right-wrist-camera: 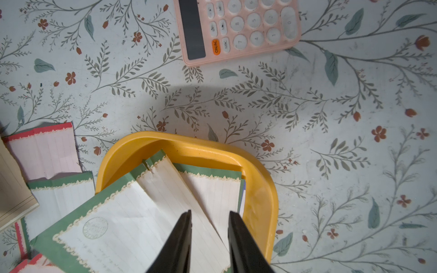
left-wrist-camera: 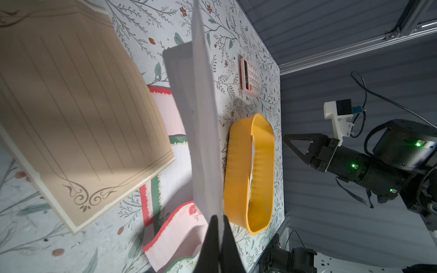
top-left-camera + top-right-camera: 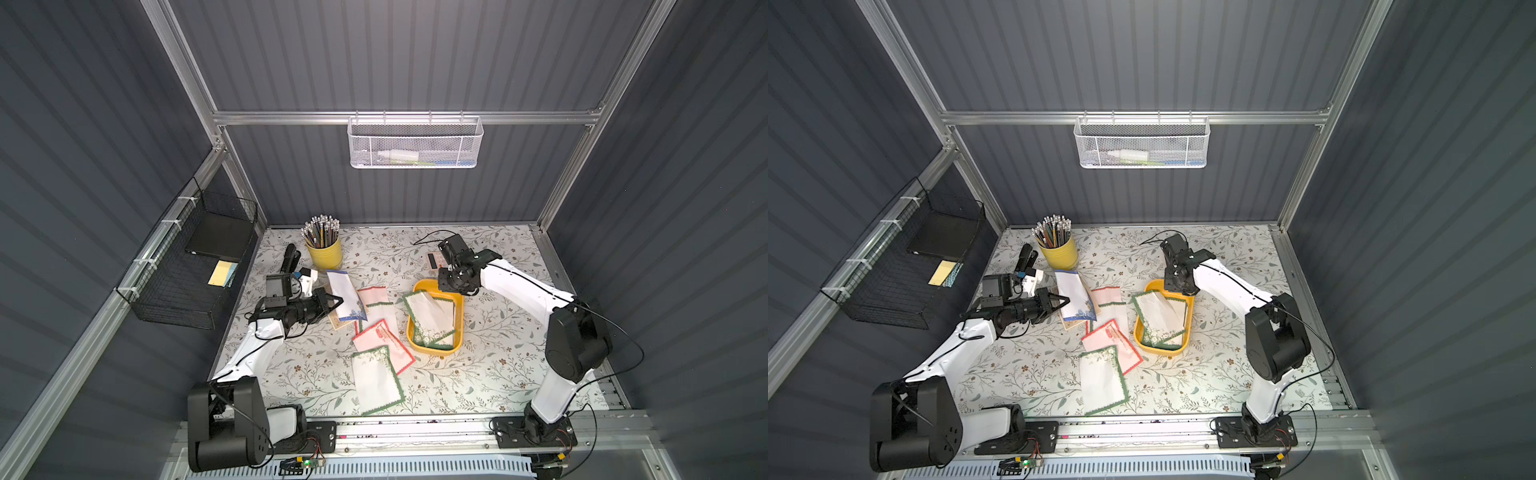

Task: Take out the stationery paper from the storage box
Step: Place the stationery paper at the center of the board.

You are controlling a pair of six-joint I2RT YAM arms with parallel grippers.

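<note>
Left fingers [image 2: 212,238] pinch one blue-bordered sheet [image 3: 343,291] above the table [image 3: 498,365], near the yellow tray [image 3: 432,349]. Right fingers [image 1: 179,241] hang slightly spread over green-bordered sheets [image 1: 132,219] lying crookedly in that tray.

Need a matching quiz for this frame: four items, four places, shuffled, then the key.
1. blue-bordered white paper sheet
2. yellow sticky-note pad
3. pink plastic calculator
4. tan lined paper

A. in black wire basket
B. on table, beyond shallow yellow plastic tray
C. on table, beside red-bordered sheets
D. pinched in left gripper

Pairs: 1-D, 2-A, 3-B, 4-C
</note>
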